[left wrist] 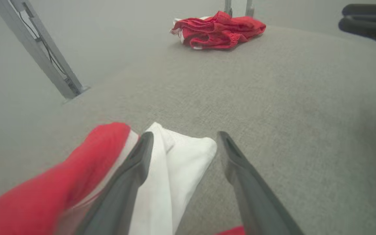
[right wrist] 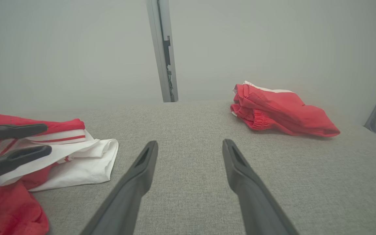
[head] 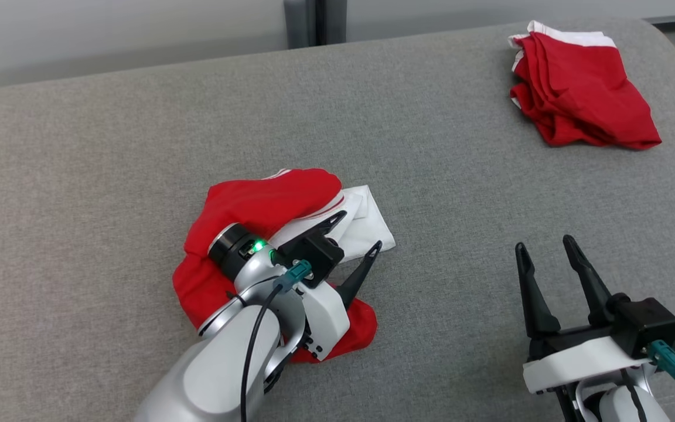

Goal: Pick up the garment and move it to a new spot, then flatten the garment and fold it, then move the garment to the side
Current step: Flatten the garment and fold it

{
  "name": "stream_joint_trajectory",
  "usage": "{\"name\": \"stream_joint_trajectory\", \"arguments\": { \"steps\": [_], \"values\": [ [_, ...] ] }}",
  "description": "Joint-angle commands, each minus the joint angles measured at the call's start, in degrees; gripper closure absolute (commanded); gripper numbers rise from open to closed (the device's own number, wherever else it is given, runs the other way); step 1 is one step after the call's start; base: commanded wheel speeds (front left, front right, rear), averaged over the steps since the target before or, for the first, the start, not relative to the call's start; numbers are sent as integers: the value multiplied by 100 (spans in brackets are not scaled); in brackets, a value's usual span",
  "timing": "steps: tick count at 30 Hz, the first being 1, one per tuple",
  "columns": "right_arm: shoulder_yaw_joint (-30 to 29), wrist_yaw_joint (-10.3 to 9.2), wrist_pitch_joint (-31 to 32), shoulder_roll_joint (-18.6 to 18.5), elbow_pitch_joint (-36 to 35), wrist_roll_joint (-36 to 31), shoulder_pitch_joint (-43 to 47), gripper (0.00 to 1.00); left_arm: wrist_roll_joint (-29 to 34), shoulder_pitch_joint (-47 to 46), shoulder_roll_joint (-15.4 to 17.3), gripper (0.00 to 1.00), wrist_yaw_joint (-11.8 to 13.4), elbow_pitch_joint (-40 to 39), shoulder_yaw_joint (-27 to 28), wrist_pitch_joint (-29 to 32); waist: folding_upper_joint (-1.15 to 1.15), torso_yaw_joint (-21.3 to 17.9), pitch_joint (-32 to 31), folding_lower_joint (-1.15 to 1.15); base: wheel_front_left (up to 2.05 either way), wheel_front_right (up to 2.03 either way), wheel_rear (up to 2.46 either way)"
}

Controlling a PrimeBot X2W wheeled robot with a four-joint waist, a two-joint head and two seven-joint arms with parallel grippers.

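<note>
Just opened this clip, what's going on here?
The left pincer, open, sits over the white part of a crumpled red-and-white garment on the grey padded surface, nothing gripped yet. The right pincer is open too, over bare surface nearby. A second red garment lies roughly folded at the far right corner.

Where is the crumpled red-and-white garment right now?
In the head view the crumpled garment lies left of centre on the grey surface, under the open left claw, apart from the folded red garment at the far right.
</note>
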Motion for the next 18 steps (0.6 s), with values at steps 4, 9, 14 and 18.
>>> {"name": "stream_joint_trajectory", "arguments": {
  "steps": [4, 9, 14, 18],
  "values": [
    [2, 1, -5, -16, -66, 19, -178, 0, -22, -452, 27, 0, 116, 633, -246, 193, 0, -62, 203, 0, 0, 0, 0],
    [25, 1, -5, 0, -78, 41, -235, 0, 90, -708, 27, 0, 401, 1060, -460, 121, 0, -77, 274, 0, 0, 0, 0],
    [29, 1, -5, 6, -83, 49, -243, 0, -16, -850, 28, 34, 649, 1312, -589, 34, 0, -69, 273, 0, 0, 0, 0],
    [51, 1, -5, 12, -100, 82, -256, 0, -42, -928, 29, 71, 792, 1495, -647, 63, 0, -60, 243, 0, 0, 0, 0]
  ]
}}
